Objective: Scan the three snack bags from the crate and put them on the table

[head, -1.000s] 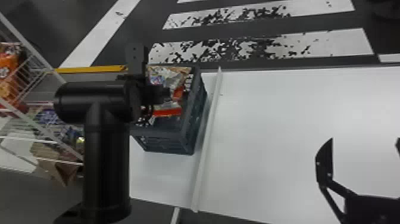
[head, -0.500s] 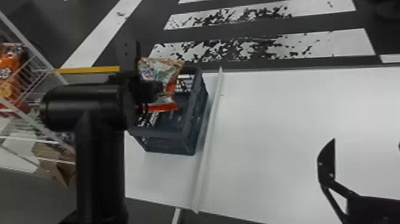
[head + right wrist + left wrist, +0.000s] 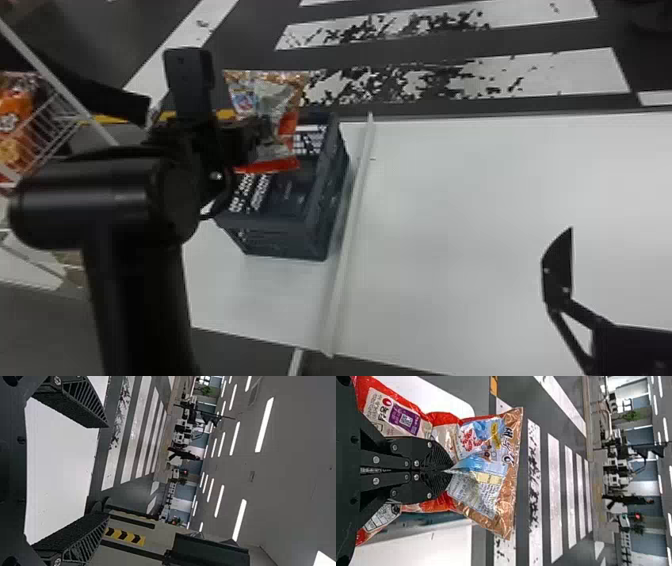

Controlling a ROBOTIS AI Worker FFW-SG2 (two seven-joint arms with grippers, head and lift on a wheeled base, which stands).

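Observation:
Over the dark crate [image 3: 320,200] in the head view, my left gripper [image 3: 260,137] holds a snack bag [image 3: 267,95] clear of the rim. Its red lower edge hangs above the crate's opening. The left wrist view has the left gripper [image 3: 449,471] shut on the middle of that snack bag [image 3: 506,490], which is creased at the fingertips. A purple label with a square code faces out on the bag's red and white part. My right gripper [image 3: 570,265] waits over the right side of the table; in the right wrist view the right gripper [image 3: 107,471] stands wide open, nothing between its fingers.
A white raised strip [image 3: 345,240] runs across the white table [image 3: 475,225] just right of the crate. At the far left stands a white wire rack [image 3: 55,125] with an orange bag [image 3: 15,120] in it.
My left gripper has lifted the snack bag up out of the crate, with a slight shift left. The right arm has stayed still.

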